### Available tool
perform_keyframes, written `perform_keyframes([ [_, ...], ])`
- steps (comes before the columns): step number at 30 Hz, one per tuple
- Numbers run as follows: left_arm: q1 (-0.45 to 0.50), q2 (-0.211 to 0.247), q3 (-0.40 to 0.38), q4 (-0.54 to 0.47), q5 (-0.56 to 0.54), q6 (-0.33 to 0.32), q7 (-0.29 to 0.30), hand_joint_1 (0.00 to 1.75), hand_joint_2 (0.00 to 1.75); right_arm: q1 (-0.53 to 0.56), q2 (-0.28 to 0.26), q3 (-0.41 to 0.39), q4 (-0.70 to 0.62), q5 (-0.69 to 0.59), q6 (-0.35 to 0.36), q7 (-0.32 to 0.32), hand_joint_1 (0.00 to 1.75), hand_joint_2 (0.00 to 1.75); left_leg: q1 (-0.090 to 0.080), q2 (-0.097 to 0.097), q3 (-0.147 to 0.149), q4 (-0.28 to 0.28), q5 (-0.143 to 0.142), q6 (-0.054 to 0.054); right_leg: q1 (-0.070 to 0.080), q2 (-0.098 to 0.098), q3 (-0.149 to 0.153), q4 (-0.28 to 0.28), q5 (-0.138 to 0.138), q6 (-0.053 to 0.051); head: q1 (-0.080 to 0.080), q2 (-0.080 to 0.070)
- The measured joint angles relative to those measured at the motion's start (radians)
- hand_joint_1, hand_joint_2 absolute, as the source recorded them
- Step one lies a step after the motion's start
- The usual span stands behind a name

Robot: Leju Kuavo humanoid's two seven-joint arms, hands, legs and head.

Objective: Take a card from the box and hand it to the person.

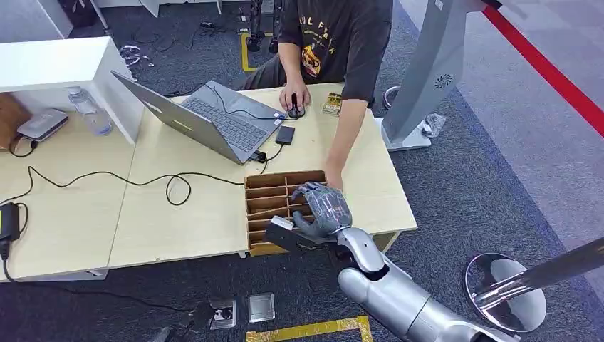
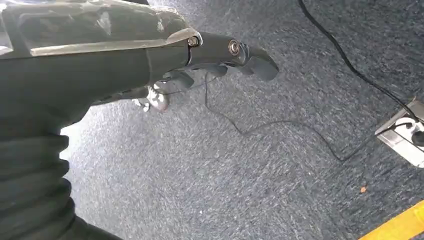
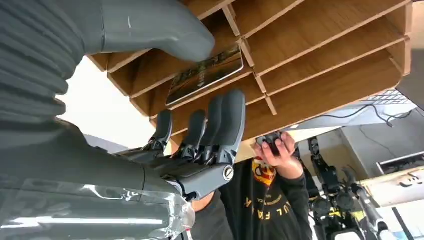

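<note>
The right arm reaches up from the lower right of the head view, its silver forearm bent at the wrist so that the right robot hand (image 1: pixel 322 209) hangs over the near right part of the wooden box (image 1: pixel 267 187), which lies at the front edge of the pale surface (image 1: pixel 178 221). In the right wrist view the right robot hand (image 3: pixel 200 135) has its dark fingers (image 3: pixel 225 120) stretched out side by side toward the box's (image 3: pixel 320 55) slotted dividers and its thick grey thumb (image 3: pixel 150 25) apart from them on the other side, with nothing clamped between; a card (image 3: pixel 205 75) lies in one compartment of the box in the gap between thumb and fingers, and whether either touches it cannot be told. The left robot hand (image 2: pixel 220 55) hangs over blue-grey carpet (image 2: pixel 225 175), its dark fingers loosely curved and holding nothing, above a thin black cable (image 2: pixel 280 125) and near a floor socket (image 2: pixel 405 135). Across the surface sits a person (image 1: pixel 335 43) in a dark printed shirt, one hand on a mouse (image 1: pixel 295 110) and the other hand (image 1: pixel 333 177) resting down at the far right corner of the box, just beside the robot's fingers. An open laptop (image 1: pixel 206 117) stands left of the person, a black cable (image 1: pixel 107 178) loops across the surface toward the box, and a water bottle (image 1: pixel 91 112) stands farther left
</note>
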Motion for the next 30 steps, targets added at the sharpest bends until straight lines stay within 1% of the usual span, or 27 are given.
perform_keyframes([
  [1, 0.000, 0.000, 0.000, 0.000, 0.000, -0.001, 0.000, 0.00, 1.75, 0.001, 0.000, -0.001, 0.000, 0.002, 0.002, 0.002, 0.94, 1.75, 0.000, 0.000, 0.000, 0.000, 0.000, 0.000, 0.000, 0.000, 0.000, 0.000, 0.000, 0.000, 0.000, 0.000],
  [2, 0.000, 0.000, 0.000, 0.000, 0.000, -0.001, 0.000, 0.00, 1.75, 0.001, 0.000, -0.002, 0.000, 0.003, 0.003, 0.003, 0.99, 1.75, 0.000, 0.000, 0.000, 0.000, 0.000, 0.000, 0.000, 0.000, 0.000, 0.000, 0.000, 0.000, 0.000, 0.000],
  [4, 0.000, 0.000, 0.000, 0.000, -0.002, -0.002, 0.001, 0.00, 1.75, 0.001, 0.000, -0.002, 0.001, 0.008, 0.004, 0.010, 1.01, 1.75, 0.000, 0.000, 0.000, 0.000, 0.000, 0.000, 0.000, 0.000, 0.000, 0.000, 0.000, 0.000, 0.000, 0.000],
  [5, 0.000, 0.000, 0.000, 0.000, -0.003, -0.002, 0.001, 0.00, 1.75, 0.001, 0.000, -0.002, 0.002, 0.010, 0.004, 0.011, 1.17, 1.75, 0.000, 0.000, 0.000, 0.000, 0.000, 0.000, 0.000, 0.000, 0.000, 0.000, 0.000, 0.000, 0.000, 0.000],
  [6, 0.000, 0.000, 0.000, 0.000, -0.003, -0.002, 0.001, 0.00, 1.75, 0.001, 0.000, -0.002, 0.002, 0.011, 0.005, 0.012, 1.24, 1.75, 0.000, 0.000, 0.000, 0.000, 0.000, 0.000, 0.000, 0.000, 0.000, 0.000, 0.000, 0.000, 0.000, 0.000],
  [11, 0.000, 0.000, 0.000, 0.000, -0.004, -0.003, 0.002, 0.00, 1.75, 0.002, -0.001, -0.002, 0.003, 0.023, 0.006, 0.021, 1.27, 1.75, 0.000, 0.000, 0.000, 0.000, 0.000, 0.000, 0.000, 0.000, 0.000, 0.000, 0.000, 0.000, 0.000, 0.000],
  [13, 0.000, 0.000, 0.000, 0.000, -0.005, -0.003, 0.002, 0.00, 1.75, 0.002, -0.001, -0.003, 0.003, 0.023, 0.006, 0.022, 1.24, 1.75, 0.000, 0.000, 0.000, 0.000, 0.000, 0.000, 0.000, 0.000, 0.000, 0.000, 0.000, 0.000, 0.000, 0.000],
  [20, 0.000, 0.000, 0.000, 0.000, -0.006, -0.004, 0.002, 0.00, 1.75, 0.002, -0.001, -0.003, 0.003, 0.025, 0.006, 0.022, 1.33, 1.75, 0.000, 0.000, 0.000, 0.000, 0.000, 0.000, 0.000, 0.000, 0.000, 0.000, 0.000, 0.000, 0.000, 0.000],
  [22, 0.000, 0.000, 0.000, 0.000, -0.009, -0.007, 0.002, 0.00, 1.75, 0.002, -0.001, -0.003, 0.004, 0.031, 0.005, 0.022, 1.40, 1.75, 0.000, 0.000, 0.000, 0.000, 0.000, 0.000, 0.000, 0.000, 0.000, 0.000, 0.000, 0.000, 0.000, 0.000],
  [23, 0.000, 0.000, 0.000, 0.000, -0.010, -0.009, 0.002, 0.00, 1.75, 0.001, -0.001, -0.003, 0.005, 0.033, 0.004, 0.021, 1.48, 1.75, 0.000, 0.000, 0.000, 0.000, 0.000, 0.000, 0.000, 0.000, 0.000, 0.000, 0.000, 0.000, 0.000, 0.000],
  [24, 0.000, -0.001, 0.000, 0.000, -0.011, -0.009, 0.002, 0.00, 1.75, 0.001, 0.000, -0.003, 0.005, 0.041, 0.000, 0.018, 1.61, 1.75, 0.000, 0.000, 0.000, 0.000, 0.000, 0.000, 0.000, 0.000, 0.000, 0.000, 0.000, 0.000, 0.000, 0.000],
  [26, 0.000, -0.001, 0.000, 0.000, -0.013, -0.009, -0.001, 0.00, 1.75, 0.001, 0.000, -0.003, 0.008, 0.055, -0.014, 0.011, 1.75, 1.75, 0.000, 0.000, 0.000, 0.000, 0.000, 0.000, 0.000, 0.000, 0.000, 0.000, 0.000, 0.000, 0.000, 0.000],
  [30, 0.000, -0.002, 0.000, 0.000, -0.017, 0.000, -0.010, 0.00, 1.75, 0.003, -0.001, -0.007, -0.006, 0.101, -0.072, 0.008, 1.75, 1.75, 0.000, 0.000, 0.000, 0.000, 0.000, 0.000, 0.000, 0.000, 0.000, 0.000, 0.000, 0.000, 0.000, 0.000],
])
